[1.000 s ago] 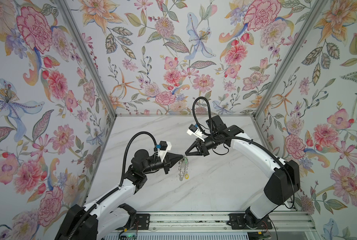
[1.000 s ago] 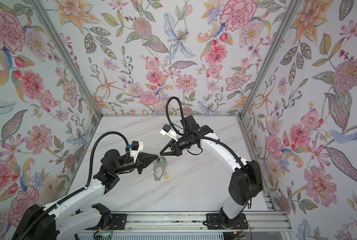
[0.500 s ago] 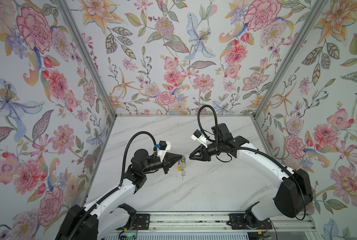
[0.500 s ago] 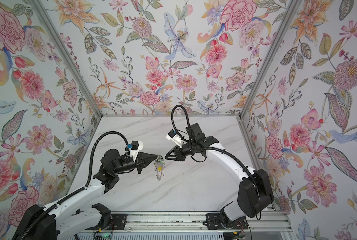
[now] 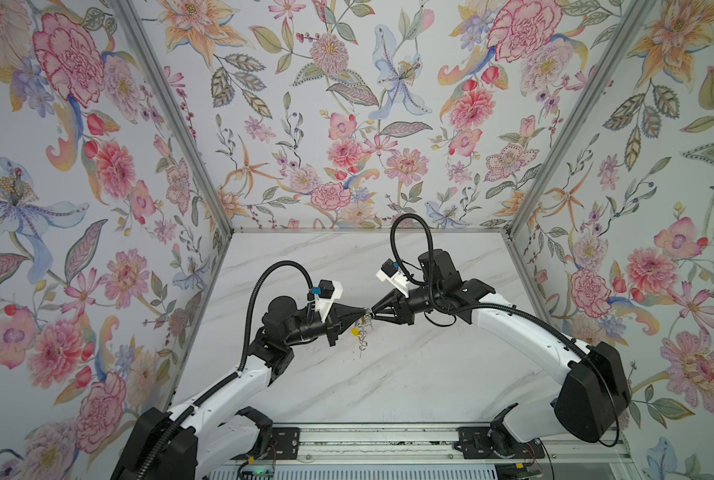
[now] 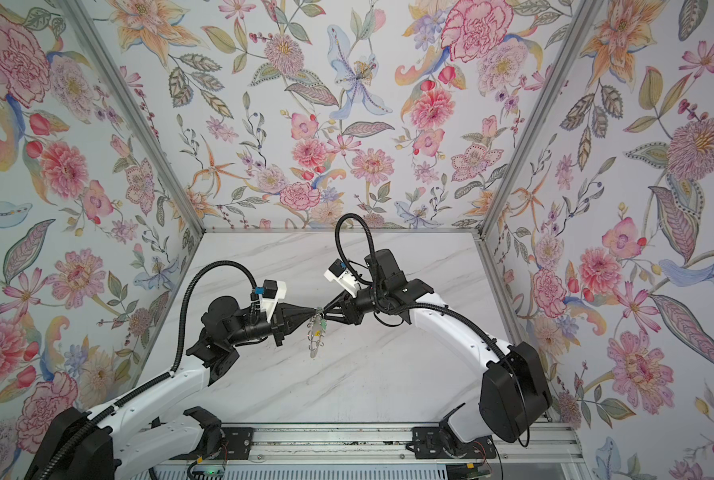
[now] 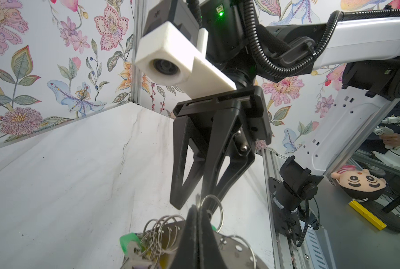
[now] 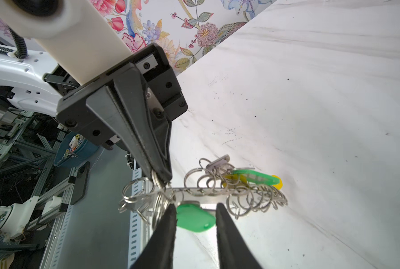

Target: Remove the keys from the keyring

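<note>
The keyring (image 5: 361,332) (image 6: 316,337) hangs in the air above the table's middle. My left gripper (image 5: 363,311) (image 6: 314,311) (image 7: 197,207) is shut on one of its wire rings (image 7: 214,210). It is a grey plate (image 8: 194,192) with several rings. In the right wrist view a green-tagged key (image 8: 194,220) sits between the open fingers of my right gripper (image 8: 195,207) (image 5: 371,312); one finger (image 8: 168,216) touches the tag. Another green tag (image 8: 254,177) and a yellow tag (image 8: 277,182) hang at the far end.
The white marble table (image 5: 388,374) lies below, enclosed by floral walls (image 5: 347,124) on three sides. A metal rail (image 5: 388,440) with both arm bases runs along the front edge. The two grippers meet tip to tip.
My right gripper has opened and come back in lower, onto the green tag at the keyring's top. The keyring has swung to hang edge-on. The left gripper has stayed put and shut.
</note>
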Robot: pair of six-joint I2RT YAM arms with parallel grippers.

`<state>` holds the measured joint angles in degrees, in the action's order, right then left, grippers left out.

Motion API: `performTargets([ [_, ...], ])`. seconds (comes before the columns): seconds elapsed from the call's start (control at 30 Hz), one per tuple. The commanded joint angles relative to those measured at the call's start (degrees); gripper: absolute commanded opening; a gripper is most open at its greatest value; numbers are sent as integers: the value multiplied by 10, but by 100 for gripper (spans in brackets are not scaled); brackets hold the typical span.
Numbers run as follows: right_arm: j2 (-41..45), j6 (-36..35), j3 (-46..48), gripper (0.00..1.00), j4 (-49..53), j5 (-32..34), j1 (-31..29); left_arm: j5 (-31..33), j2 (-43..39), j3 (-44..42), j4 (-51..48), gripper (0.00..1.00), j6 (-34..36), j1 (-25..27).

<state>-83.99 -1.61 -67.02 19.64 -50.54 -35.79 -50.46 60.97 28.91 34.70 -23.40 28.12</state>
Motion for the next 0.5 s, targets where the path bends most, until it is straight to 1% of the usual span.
performTargets([
  [0.0, 12, 2, 4, 31, -7, -1, 0, -6, -9, 21, 18, 0, 3, -6],
  [0.27, 33, 1, 20, 32, 10, 16, -2, -2, -11, 21, 11, 0, 9, -9],
  [0.47, 30, -2, 10, 33, 10, 30, -10, -7, -5, 21, 29, 0, -2, -9],
])
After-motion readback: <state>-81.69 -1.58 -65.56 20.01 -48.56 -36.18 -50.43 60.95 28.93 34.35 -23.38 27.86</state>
